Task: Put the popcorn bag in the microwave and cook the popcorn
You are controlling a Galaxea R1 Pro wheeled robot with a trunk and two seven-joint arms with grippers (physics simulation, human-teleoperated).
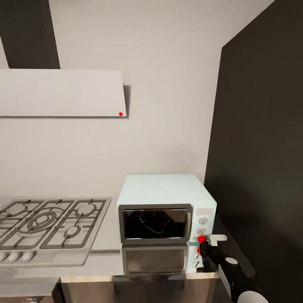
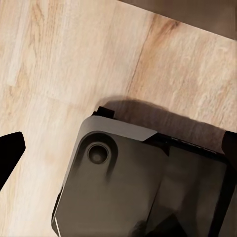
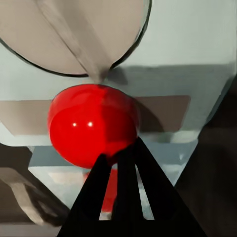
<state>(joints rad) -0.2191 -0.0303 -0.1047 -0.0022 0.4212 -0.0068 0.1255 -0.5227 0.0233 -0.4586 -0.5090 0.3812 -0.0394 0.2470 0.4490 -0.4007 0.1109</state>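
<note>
The pale mint-blue microwave (image 1: 164, 193) stands on the steel countertop (image 1: 105, 261) with its dark glass door (image 1: 153, 223) closed. My right gripper (image 1: 205, 243) is at the lower right of its control panel, below the two round knobs (image 1: 203, 220). Its fingers are together and the tips touch the red dot (image 1: 201, 239). In the right wrist view the red dot (image 3: 91, 123) bulges large just past the right gripper (image 3: 121, 153), with a knob (image 3: 74, 34) beyond it. My left gripper (image 2: 120, 148) hangs open over the wood floor (image 2: 59, 59). The popcorn bag and popcorn are out of view.
A grey gas hob (image 1: 46, 223) with black grates lies left of the microwave. A flat hood (image 1: 61, 92) with a red dot (image 1: 120, 114) hangs on the wall above it. A tall dark cabinet (image 1: 261, 168) closes in the right side. The robot's dark base (image 2: 138, 187) sits below the left gripper.
</note>
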